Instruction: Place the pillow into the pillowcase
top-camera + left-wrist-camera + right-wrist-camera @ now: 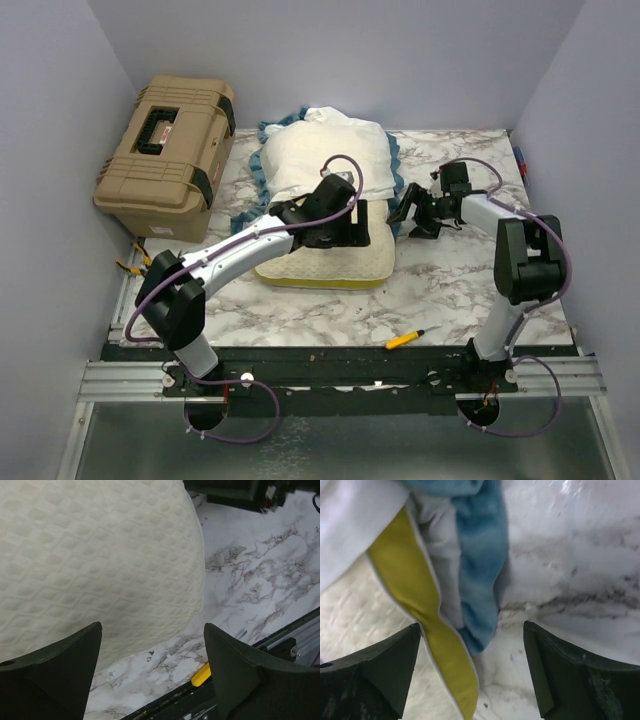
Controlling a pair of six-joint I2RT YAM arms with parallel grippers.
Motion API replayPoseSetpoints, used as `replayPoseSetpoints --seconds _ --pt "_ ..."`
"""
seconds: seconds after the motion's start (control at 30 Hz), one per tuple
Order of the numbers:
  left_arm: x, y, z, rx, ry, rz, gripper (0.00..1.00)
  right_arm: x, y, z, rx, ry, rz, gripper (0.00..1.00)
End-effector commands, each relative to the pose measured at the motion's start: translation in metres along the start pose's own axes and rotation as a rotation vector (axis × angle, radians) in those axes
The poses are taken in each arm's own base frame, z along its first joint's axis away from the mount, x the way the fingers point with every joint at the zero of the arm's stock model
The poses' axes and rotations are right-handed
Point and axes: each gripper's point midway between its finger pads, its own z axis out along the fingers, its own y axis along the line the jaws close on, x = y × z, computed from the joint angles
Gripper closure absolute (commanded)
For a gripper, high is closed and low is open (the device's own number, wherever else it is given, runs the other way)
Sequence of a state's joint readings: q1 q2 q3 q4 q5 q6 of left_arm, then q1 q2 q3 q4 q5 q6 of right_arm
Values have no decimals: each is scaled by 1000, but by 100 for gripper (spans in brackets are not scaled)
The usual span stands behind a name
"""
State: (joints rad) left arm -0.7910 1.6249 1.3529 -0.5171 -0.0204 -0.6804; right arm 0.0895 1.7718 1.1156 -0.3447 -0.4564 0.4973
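The cream quilted pillow (330, 262) lies mid-table, its mustard band along the near edge. Its far half sits inside the pillowcase (320, 155), which shows its white inside and blue ruffled trim. My left gripper (352, 236) hovers open over the pillow's near right part. In the left wrist view the left gripper (152, 627) has only the pillow (100, 555) edge and bare marble between its fingers. My right gripper (407, 216) stands open at the pillow's right edge. In the right wrist view the right gripper (472, 627) frames the yellow band (420, 605) and blue ruffle (477, 580), gripping neither.
A tan hard case (165, 155) stands at the back left, partly off the marble table (450, 290). A yellow-handled tool (405, 339) lies near the front edge, also showing as the yellow tool (201, 675) in the left wrist view. Grey walls close in on both sides.
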Motion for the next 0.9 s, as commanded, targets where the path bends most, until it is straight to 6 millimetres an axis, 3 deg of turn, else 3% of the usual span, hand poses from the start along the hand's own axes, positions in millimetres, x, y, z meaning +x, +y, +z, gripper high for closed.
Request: replayPoseSetpoints --seconds 0.0,0.13,0.27,0.37,0.5,0.7,0.77,0.87 --pt "10 -27 2 81 26 -25 17 -38 -13 31 26 -60 24 18" --pt "16 -35 1 99 25 -27 17 -40 -16 52 4 -30 70 35" --pt "19 -38 1 109 26 -25 17 -38 -16 54 -7 -51 108 40" --pt "20 -39 4 115 28 -30 17 -32 -18 55 -23 -44 122 54" --pt "17 -54 14 167 37 -38 17 -19 -17 63 -71 -1 137 66" --pt "16 -78 44 205 84 -54 21 5 -12 60 -140 58 149 99" --pt "22 -71 59 153 104 -74 24 13 -6 51 -168 69 149 100" --pt "28 -42 76 -18 99 -64 23 21 6 31 -205 76 133 100"
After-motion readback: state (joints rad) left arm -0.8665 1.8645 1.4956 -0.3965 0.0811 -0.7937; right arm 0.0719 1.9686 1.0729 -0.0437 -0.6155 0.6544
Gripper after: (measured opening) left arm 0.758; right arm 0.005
